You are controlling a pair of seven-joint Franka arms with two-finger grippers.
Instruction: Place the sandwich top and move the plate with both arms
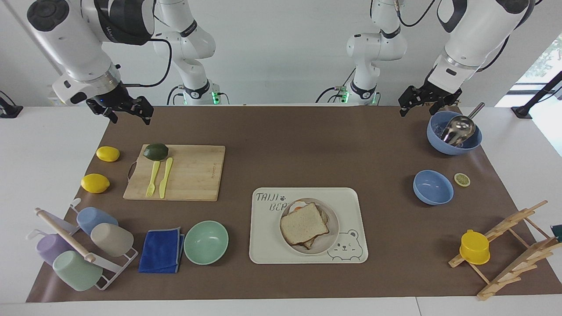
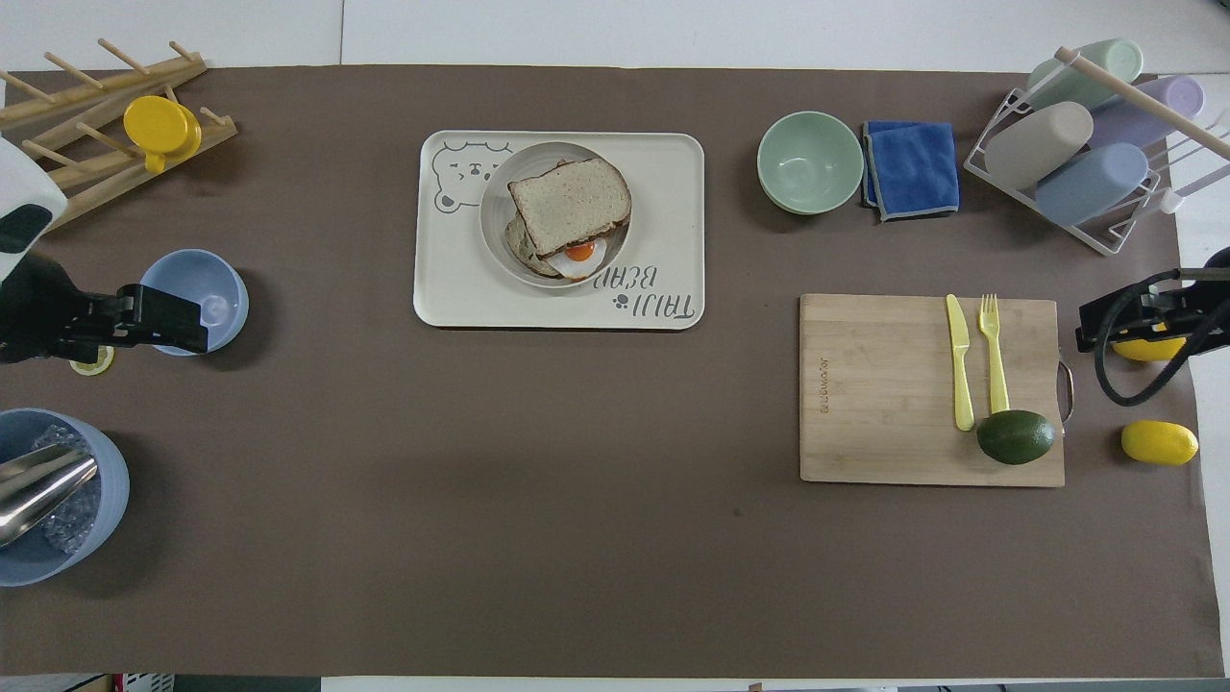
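Speckled brown, the sandwich top (image 1: 304, 223) lay on the egg slice in the plate (image 1: 330, 237), which sat on the bear tray (image 1: 351, 206). Both the left gripper (image 1: 425, 102) and right gripper (image 1: 127, 112) hung raised, jaws released, holding nothing.

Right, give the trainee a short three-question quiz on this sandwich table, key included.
1. True or false: the plain speckled bread slice lies on the sandwich on the small round off-white plate.
2. What does that plate sit on: A) bamboo cutting board, B) cream bear-printed tray, C) blue folded cloth?
3. Name the object in either black two-finger gripper, left gripper or right gripper.

Key: 1 true; 2 B; 3 nothing, both are open and empty, raised near the robots' edge of the table.
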